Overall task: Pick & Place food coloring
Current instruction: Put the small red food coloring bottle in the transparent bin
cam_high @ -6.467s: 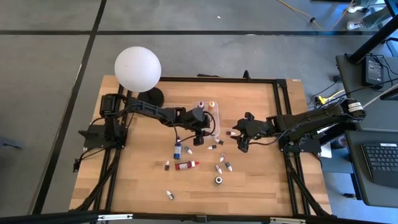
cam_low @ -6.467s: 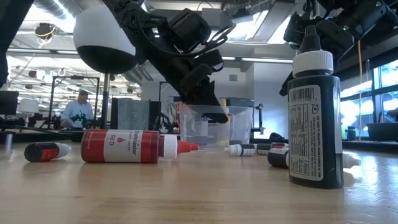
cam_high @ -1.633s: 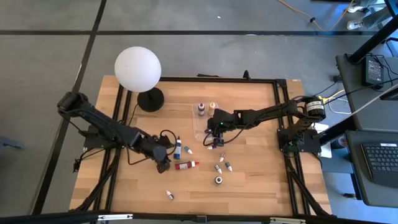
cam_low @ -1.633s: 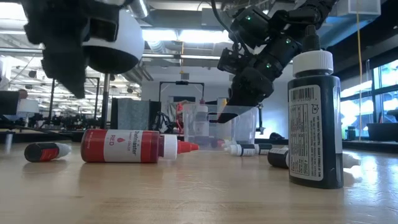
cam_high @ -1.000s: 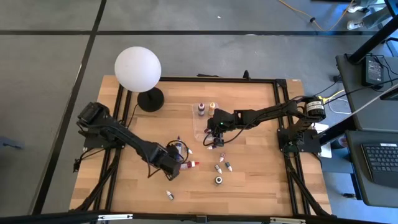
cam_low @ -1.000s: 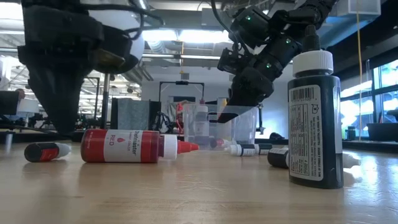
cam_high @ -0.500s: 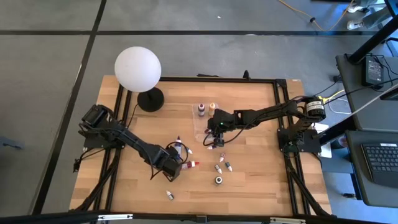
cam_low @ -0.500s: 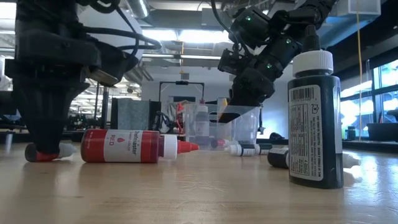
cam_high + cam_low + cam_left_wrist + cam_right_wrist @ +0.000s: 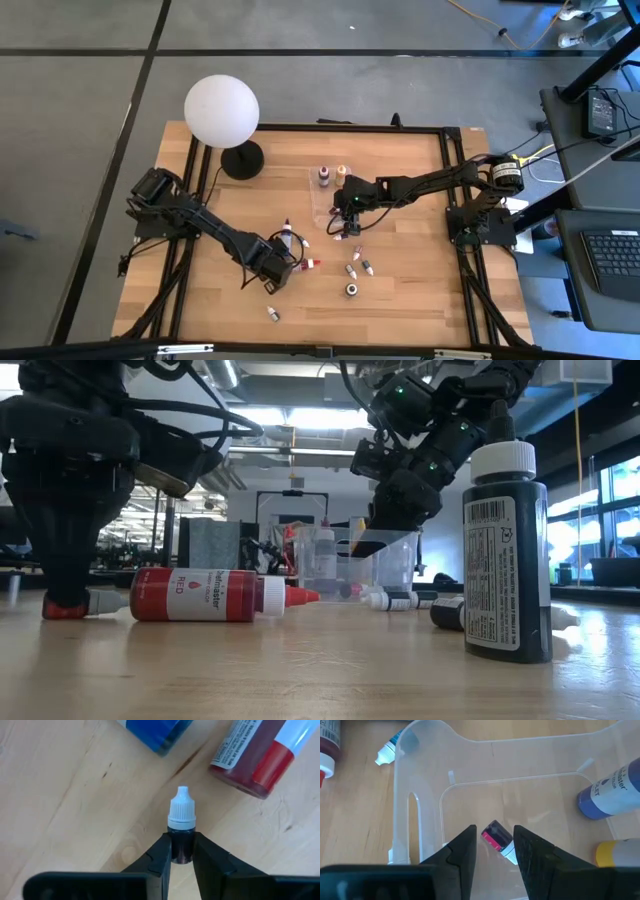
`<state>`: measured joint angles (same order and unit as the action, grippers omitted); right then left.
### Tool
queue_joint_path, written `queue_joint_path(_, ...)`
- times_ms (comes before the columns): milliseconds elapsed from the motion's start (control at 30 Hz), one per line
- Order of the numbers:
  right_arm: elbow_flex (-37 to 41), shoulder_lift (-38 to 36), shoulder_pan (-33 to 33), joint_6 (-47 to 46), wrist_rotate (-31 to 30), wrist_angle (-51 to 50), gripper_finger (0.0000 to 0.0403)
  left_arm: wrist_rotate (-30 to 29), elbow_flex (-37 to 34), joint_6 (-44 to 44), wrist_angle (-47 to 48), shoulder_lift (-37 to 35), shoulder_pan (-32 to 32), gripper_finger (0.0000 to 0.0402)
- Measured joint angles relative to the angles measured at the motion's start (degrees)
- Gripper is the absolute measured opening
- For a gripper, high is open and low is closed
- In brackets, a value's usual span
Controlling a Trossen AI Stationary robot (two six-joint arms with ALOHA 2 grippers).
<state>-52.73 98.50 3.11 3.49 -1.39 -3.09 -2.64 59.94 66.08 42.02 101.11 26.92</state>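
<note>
My left gripper [image 9: 272,270] stands near the table's middle, pointing down and shut on a small dark bottle with a white pointed cap [image 9: 180,812] that lies on the wood [image 9: 100,601]. A big red bottle [image 9: 303,264] and a blue one [image 9: 286,238] lie on their sides close by. My right gripper [image 9: 345,222] hangs over the clear box [image 9: 314,190], part open above a small dark bottle with a pink band [image 9: 496,835]. Two bottles stand upright in the box [image 9: 323,175]. My left gripper pinches the small bottle's dark body [image 9: 181,851], just below the cap, between its two fingers. The fingers come from above and lie across the bottle. The bottle lies on its side on the table, cap sticking out past the fingers. My right gripper has the pink-banded bottle [image 9: 492,831] below its two fingertips, slanting down from the table's right side. The bottle lies crooked below the gap, its white end [image 9: 508,851] toward one finger. It lies on the box's floor.
A white globe lamp [image 9: 221,110] stands at the far left. Several tiny bottles [image 9: 358,268] lie right of the red bottle, one more [image 9: 272,313] near the front. A tall dark bottle [image 9: 505,550] stands close to the low camera.
My left gripper has sunk onto the small dark bottle beside the red one and shut on its body; the bottle still lies on the table. My right gripper has moved across and down over the box.
</note>
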Motion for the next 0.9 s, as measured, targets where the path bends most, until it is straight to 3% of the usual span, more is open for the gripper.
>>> queue_joint_path(267,0.0,0.0,0.0,0.0,0.0,0.0,0.0133,0.7,-0.1,-0.4,0.7,-2.1,0.0,0.0060)
queue_joint_path(500,0.1,-1.6,0.0,-0.5,0.0,-2.7,0.0133,-1.2,-0.1,-2.5,1.6,-9.4,-1.3,0.0059)
queue_joint_path(700,0.1,-9.5,-0.2,-1.8,0.0,-4.9,0.0133,-11.4,-0.1,-14.5,0.0,-18.0,-4.8,0.0060)
queue_joint_path(900,0.0,-16.2,-1.8,-2.5,0.0,-5.9,0.0133,-19.4,-0.1,-33.5,-9.9,-22.2,-10.7,0.0061)
